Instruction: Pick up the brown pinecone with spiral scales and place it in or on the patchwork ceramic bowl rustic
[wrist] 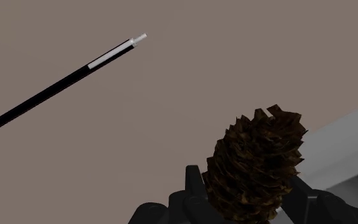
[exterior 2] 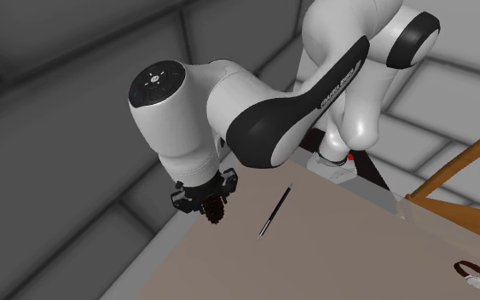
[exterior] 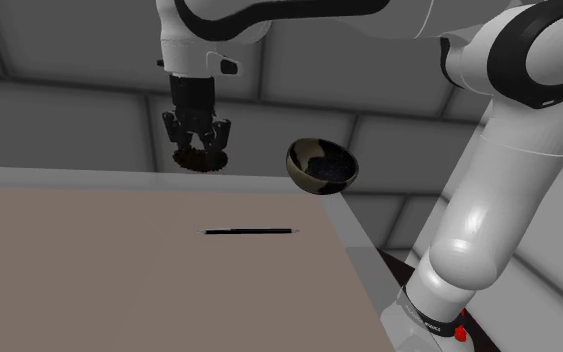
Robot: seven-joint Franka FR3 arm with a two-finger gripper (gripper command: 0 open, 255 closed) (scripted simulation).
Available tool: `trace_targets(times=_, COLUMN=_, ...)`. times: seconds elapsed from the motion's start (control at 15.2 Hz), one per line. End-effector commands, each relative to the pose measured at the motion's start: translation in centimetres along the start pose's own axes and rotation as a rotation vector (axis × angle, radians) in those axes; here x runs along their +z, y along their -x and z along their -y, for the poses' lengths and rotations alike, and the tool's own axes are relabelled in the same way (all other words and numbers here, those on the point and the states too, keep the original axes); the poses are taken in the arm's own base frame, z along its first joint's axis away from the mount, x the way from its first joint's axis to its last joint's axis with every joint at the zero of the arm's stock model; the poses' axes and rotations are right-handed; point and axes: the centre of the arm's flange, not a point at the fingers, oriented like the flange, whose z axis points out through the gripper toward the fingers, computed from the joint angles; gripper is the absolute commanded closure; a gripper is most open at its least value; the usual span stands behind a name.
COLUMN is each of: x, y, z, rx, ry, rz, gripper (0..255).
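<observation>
The pinecone (wrist: 254, 168) is clasped by the gripper (exterior: 199, 148) over the table's (exterior: 119, 270) far edge. It is raised, presumably for clearing the bowl's (exterior: 321, 166) rim.

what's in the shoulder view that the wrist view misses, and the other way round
Shoulder, not wrist: the bowl, tipped toward the camera at the far corner of the table, and the white arm.
Wrist, not shoulder: the pale band and pale ends of the pen, and the scales of the pinecone close up.
Both: the pen lying on the brown table, and the pinecone clasped in the gripper.
</observation>
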Motion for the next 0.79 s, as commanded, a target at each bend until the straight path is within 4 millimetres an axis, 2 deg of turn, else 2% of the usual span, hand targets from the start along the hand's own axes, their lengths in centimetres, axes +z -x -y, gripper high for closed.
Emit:
trace_targets(times=0.0, x=-1.1, y=0.1, z=-0.1, rx=0.0, ry=0.0, rz=0.0, gripper=255)
trace_targets(times=0.73, x=-6.8, y=0.3, z=-0.6, rx=0.0, ry=0.0, rz=0.0, gripper=255)
